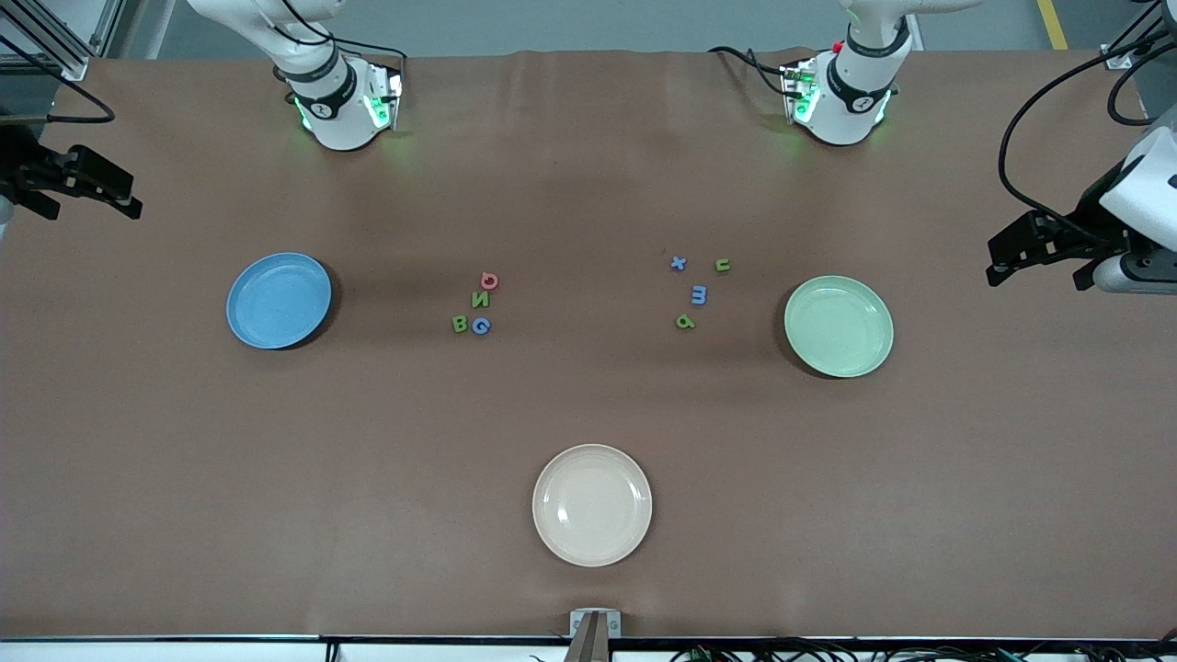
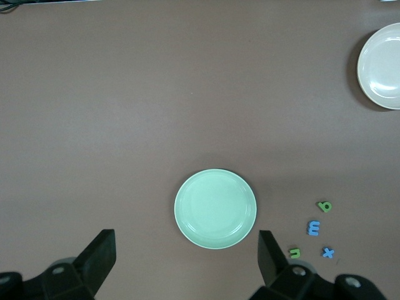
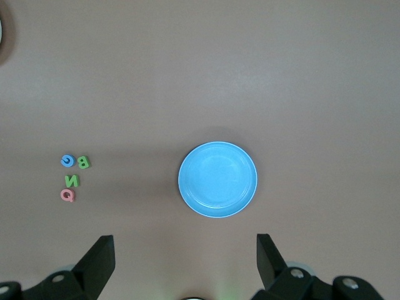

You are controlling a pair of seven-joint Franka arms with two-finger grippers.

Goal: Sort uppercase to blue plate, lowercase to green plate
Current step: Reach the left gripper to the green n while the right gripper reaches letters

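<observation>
Four uppercase letters (image 1: 473,304) lie clustered on the tabletop (image 1: 588,414) beside the blue plate (image 1: 279,300); four lowercase letters (image 1: 696,291) lie beside the green plate (image 1: 838,325). One cream plate (image 1: 591,504) sits nearest the camera. Left claw (image 2: 186,256) and right claw (image 3: 185,259) wait, released, over the tabletop's ends

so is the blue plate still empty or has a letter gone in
Empty. The blue plate shows only bare blue surface in the front and right wrist views.

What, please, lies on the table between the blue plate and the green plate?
In the front view, two clusters: capital letters nearer the blue plate, small letters nearer the green plate.
</observation>
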